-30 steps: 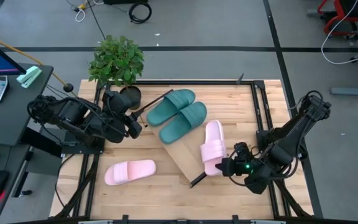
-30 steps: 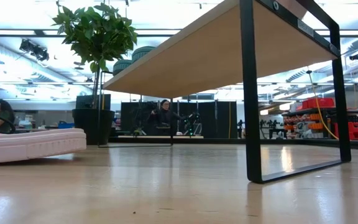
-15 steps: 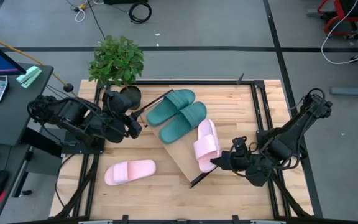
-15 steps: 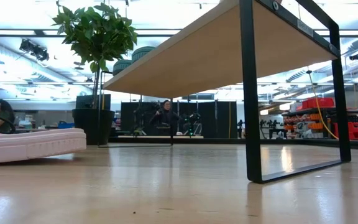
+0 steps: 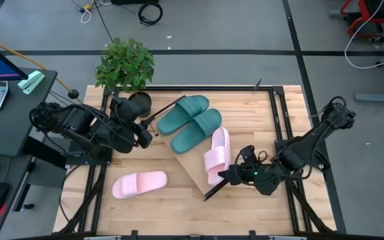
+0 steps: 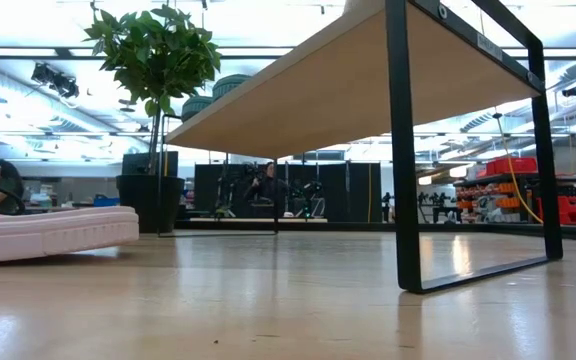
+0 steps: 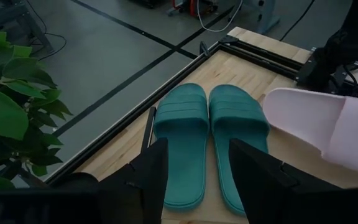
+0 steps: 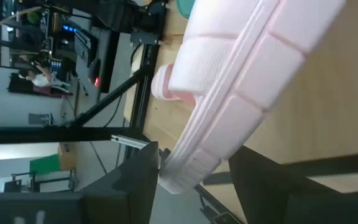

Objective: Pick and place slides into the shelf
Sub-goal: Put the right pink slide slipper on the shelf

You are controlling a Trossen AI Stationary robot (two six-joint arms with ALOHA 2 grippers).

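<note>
From above, we see the shelf (image 5: pixel 195 168) lying slantwise across the middle of the desk (image 5: pixel 259 107). The teal pair (image 5: pixel 191 123) sits side by side on its far end. One pink slide (image 5: pixel 217 156) stands tipped on its edge on the shelf's near end, and the right gripper (image 5: pixel 232 175) is at that slide's near tip, its fingers on either side of the tip. The other pink slide (image 5: pixel 139 184) lies flat on the desk, well apart, toward the left front corner. The left gripper (image 5: pixel 147 137) waits by the potted plant (image 5: pixel 125 65), just left of the teal pair.

At desk level, we look under the shelf board (image 6: pixel 308 90), carried on its black end bar (image 6: pixel 404 150). A pink slide (image 6: pixel 43 232) rests on the desk at the left, the plant (image 6: pixel 153 60) behind it. A person (image 6: pixel 265 185) shows far off in the room.

Past the left gripper (image 7: pixel 194 168), whose fingers stand spread with nothing between them, we see the teal pair (image 7: pixel 210 134) straight ahead and the tilted pink slide (image 7: pixel 319 124) beside it.

Past the right gripper (image 8: pixel 191 177), we see the pink slide (image 8: pixel 241 87) on edge, its end between the two fingers (image 8: pixel 138 180). They straddle it; we cannot tell whether they press it or stand slack.
</note>
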